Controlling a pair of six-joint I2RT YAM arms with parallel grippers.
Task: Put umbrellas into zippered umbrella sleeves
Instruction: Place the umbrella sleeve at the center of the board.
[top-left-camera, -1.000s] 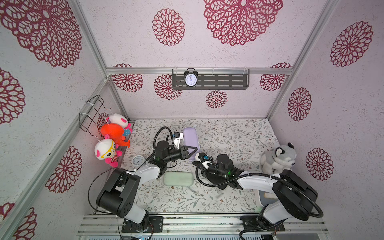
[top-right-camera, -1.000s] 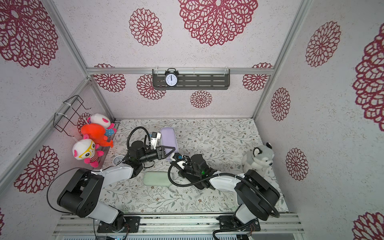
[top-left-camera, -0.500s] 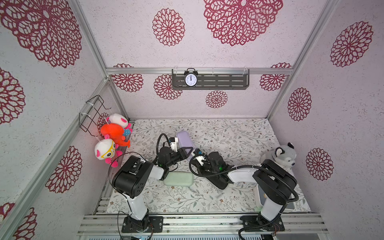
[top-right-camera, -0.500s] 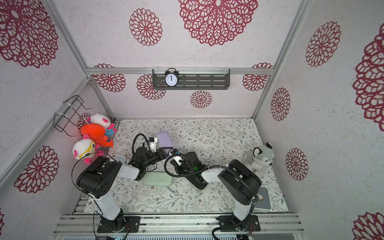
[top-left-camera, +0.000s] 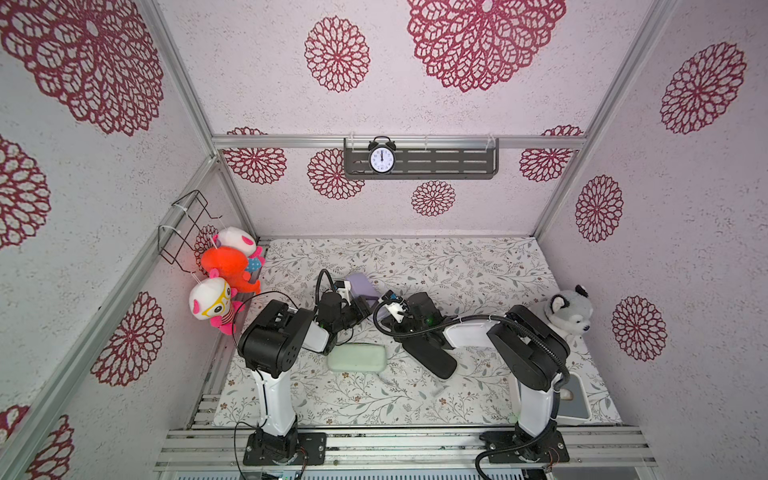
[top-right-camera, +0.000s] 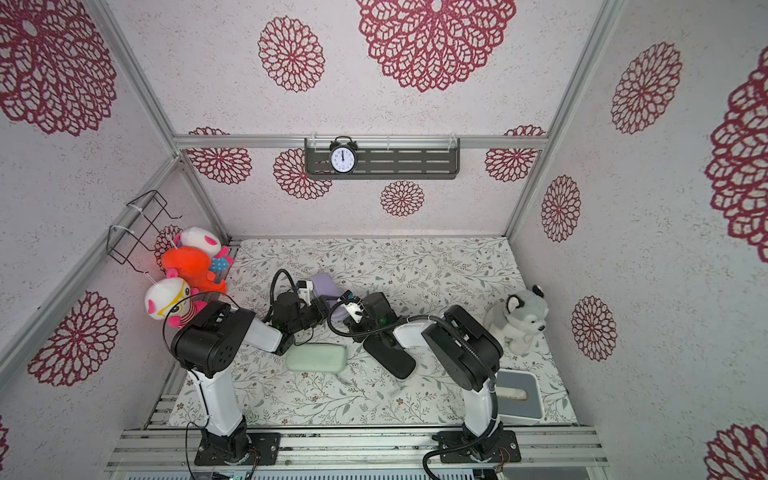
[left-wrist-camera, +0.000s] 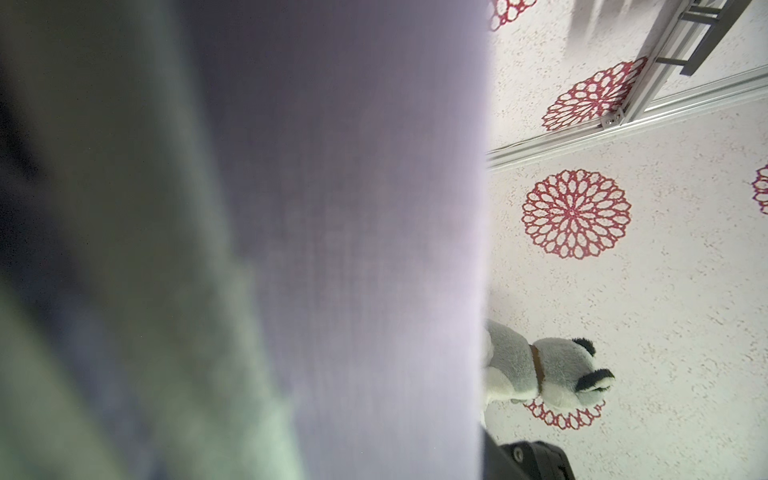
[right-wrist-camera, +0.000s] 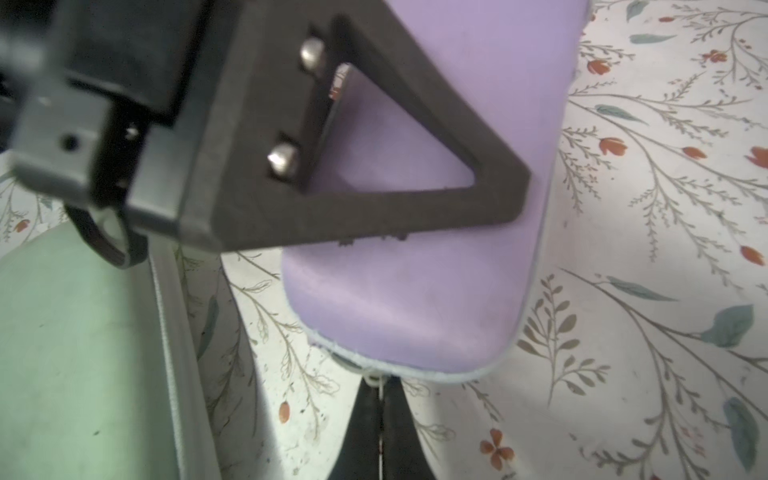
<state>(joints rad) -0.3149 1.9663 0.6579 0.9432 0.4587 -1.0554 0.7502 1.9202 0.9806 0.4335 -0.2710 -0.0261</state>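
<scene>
Since one second ago both arms have come down, with elbows moved inward, away from the 6 o'clock edge. The lilac sleeve (top-left-camera: 360, 284) has shifted slightly toward 9 o'clock, and the left gripper (top-left-camera: 360, 306) has widened its jaws.

1. Table (top-left-camera: 457, 270): floral-print surface that carries all three sleeves.
2. Black sleeve (top-left-camera: 432, 357): lies flat close to table centre, with its long axis running from 10 to 4 o'clock. Its 10 o'clock end is under the right arm.
3. Mint green sleeve (top-left-camera: 357, 358): lies flat at 7 o'clock from centre, long axis 9 to 3 o'clock, just beside the left arm. It is well apart from the black sleeve.
4. Lilac sleeve: sits at 11 o'clock from centre, between the two grippers, in both top views. Its rounded zip end faces the right gripper (right-wrist-camera: 377, 399).
5. Left gripper: one finger (right-wrist-camera: 374, 208) lies flat against the lilac shell. The opposite finger is hidden, so the jaw width and any hold on the sleeve cannot be told.
6. Right gripper: fingers are pressed fully together, with the tips at the zip end of the lilac sleeve.
7. Zip tab (right-wrist-camera: 372, 377): small and white, located at those tips. Whether it is pinched cannot be told.
</scene>
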